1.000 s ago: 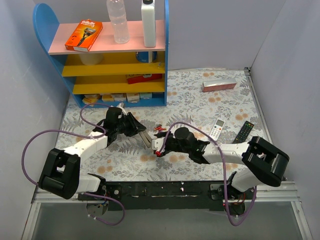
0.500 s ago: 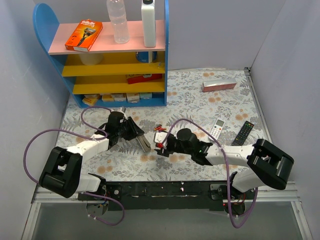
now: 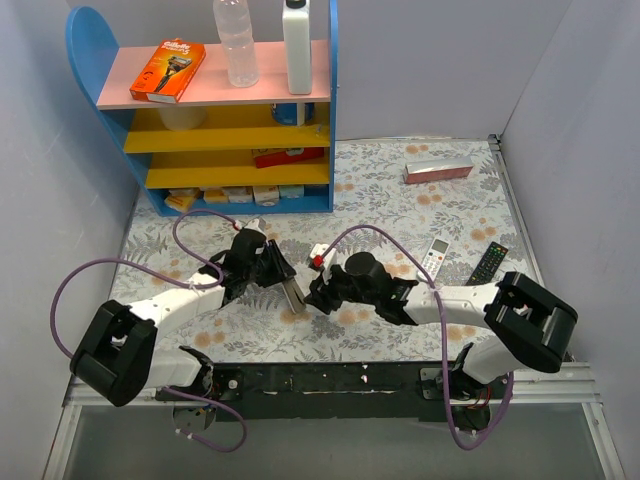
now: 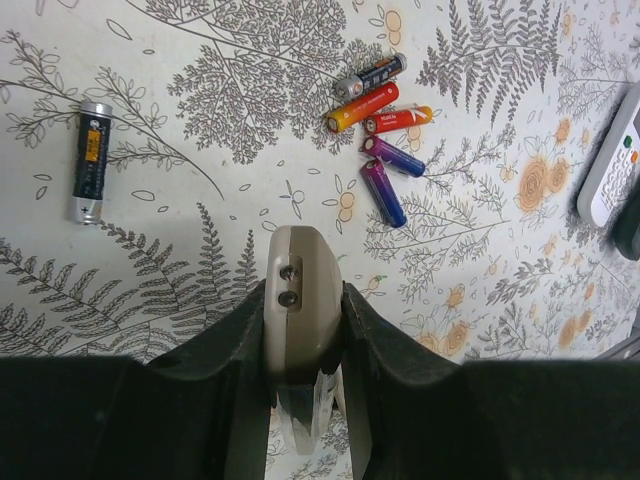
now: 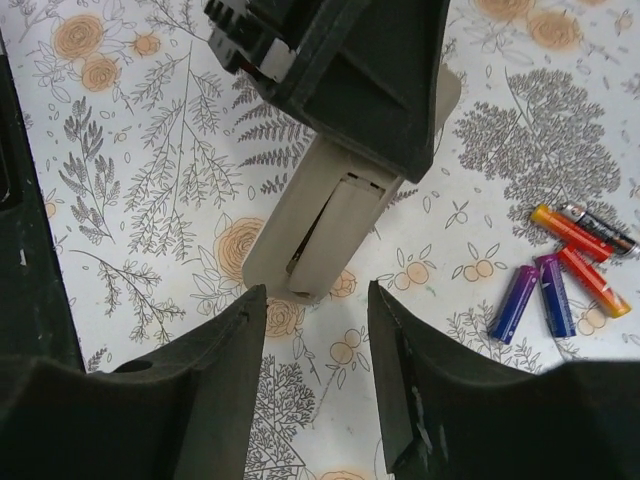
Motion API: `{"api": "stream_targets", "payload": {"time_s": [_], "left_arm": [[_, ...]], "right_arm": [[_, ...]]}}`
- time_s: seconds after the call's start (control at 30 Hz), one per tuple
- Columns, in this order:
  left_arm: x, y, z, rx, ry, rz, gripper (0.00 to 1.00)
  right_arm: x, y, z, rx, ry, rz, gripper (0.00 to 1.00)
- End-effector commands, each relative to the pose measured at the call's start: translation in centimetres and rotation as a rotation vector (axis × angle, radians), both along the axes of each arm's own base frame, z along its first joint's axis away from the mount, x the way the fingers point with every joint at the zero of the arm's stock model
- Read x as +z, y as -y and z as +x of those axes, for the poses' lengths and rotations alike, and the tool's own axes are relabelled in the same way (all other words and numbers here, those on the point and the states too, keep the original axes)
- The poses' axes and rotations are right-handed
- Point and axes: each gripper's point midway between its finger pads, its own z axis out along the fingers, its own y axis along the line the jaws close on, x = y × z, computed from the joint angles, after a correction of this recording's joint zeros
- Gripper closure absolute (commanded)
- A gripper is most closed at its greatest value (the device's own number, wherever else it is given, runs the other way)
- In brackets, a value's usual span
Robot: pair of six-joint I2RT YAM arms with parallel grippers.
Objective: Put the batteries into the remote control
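Observation:
My left gripper (image 4: 305, 300) is shut on the remote control (image 4: 300, 260), a beige squared-off bar held back side up above the table, with its back cover ajar (image 5: 330, 225). In the top view the remote control (image 3: 292, 295) juts from my left gripper (image 3: 275, 272) toward my right gripper (image 3: 312, 295). My right gripper (image 5: 315, 330) is open, and its fingertips stand just short of the remote's free end without touching it. The batteries (image 4: 380, 125), red, orange and blue-purple, lie in a loose cluster on the cloth, to the right of the remote (image 5: 565, 270).
A black battery (image 4: 88, 160) lies apart from the others. A slim white remote (image 3: 433, 257) and a black remote (image 3: 488, 263) lie at the right. A blue shelf unit (image 3: 230, 120) stands at the back left, a pink box (image 3: 437, 171) at the back.
My left gripper has moved the remote only a little. My right wrist has turned and its jaws have narrowed a little.

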Motion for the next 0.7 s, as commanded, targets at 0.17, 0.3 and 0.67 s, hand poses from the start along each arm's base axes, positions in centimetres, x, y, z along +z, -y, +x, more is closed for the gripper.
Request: {"api": "stream_targets", "payload": {"time_s": [0.17, 0.3, 0.67], "left_arm": [[2.1, 0.2, 0.5, 0.049, 0.069, 0.007, 1.0], [2.4, 0.7, 0.2, 0.044, 0.075, 0.001, 1.0], [3.4, 0.5, 0.3, 0.046, 0.119, 0.013, 1.0]], "right_arm": [[-0.3, -1.1, 0.3, -0.071, -0.118, 0.059, 0.5], [-0.5, -1.4, 0.3, -0.073, -0.136, 0.076, 0.51], [-3.1, -0.7, 1.4, -0.143, -0.133, 0.012, 0.54]]}}
